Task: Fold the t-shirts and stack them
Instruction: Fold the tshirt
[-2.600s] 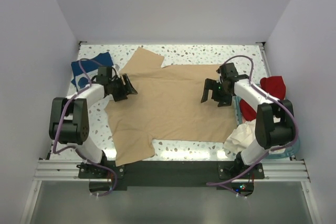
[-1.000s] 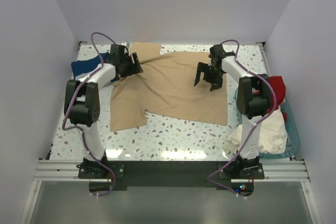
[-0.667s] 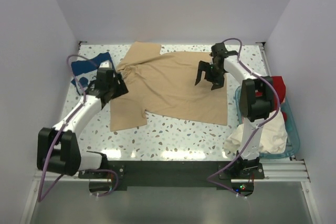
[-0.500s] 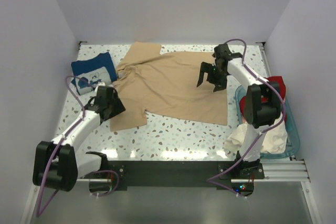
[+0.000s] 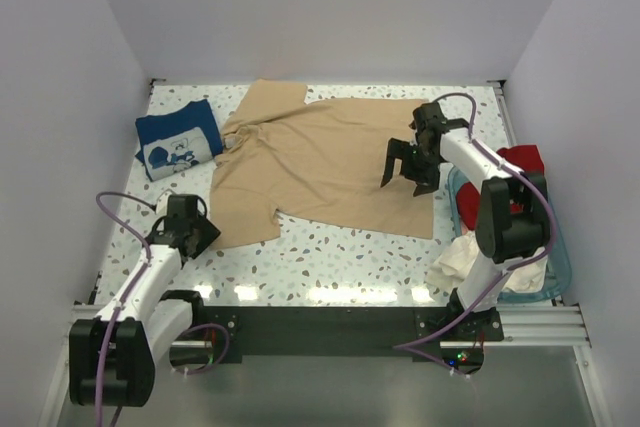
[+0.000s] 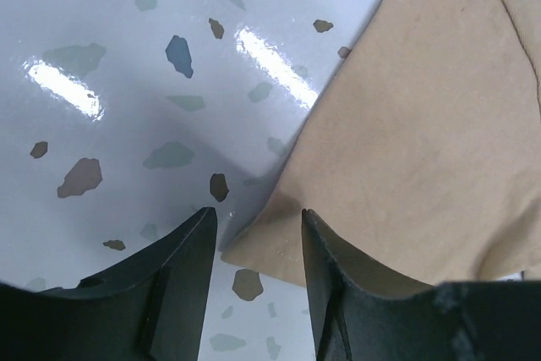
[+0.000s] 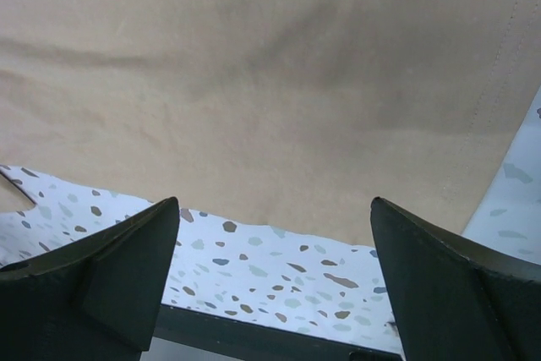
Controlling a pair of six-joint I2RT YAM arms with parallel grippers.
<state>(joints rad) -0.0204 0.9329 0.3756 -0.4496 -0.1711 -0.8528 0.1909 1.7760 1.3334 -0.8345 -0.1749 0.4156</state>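
Here we go: the tan t-shirt [image 5: 330,162] lies spread face-flat across the middle of the table [image 5: 340,262], collar end bunched up toward eleven o'clock, hem side toward four. The left gripper [image 6: 258,219] is down low at the shirt's seven o'clock corner, and from its own camera you can see that corner [image 6: 254,251] sitting right in the gap between the two fingers [image 6: 182,268]. The jaws stand at a middling width, nothing pinched yet. Over at two o'clock the right gripper [image 7: 275,205] hangs above the cloth with its jaws thrown wide, holding nothing, the shirt's near edge just under it. The navy t-shirt [image 5: 178,139] sits folded at ten o'clock, well apart from the action, and the red t-shirt [image 5: 522,159] and cream t-shirt [image 5: 462,255] wait in the basket [image 5: 556,247] at four o'clock. I'd say this is the grab before a fold. To do it well, the left wants to go a touch deeper onto the cloth, so it bites hem and not just the very tip, which would slip out on the lift. Press to the tabletop, close firmly, then rise only enough to clear. The right should take a matching edge on its side so both lift level; one side alone will drag the shirt and wrinkle it. Watch that bunched collar end: smooth it before folding over.
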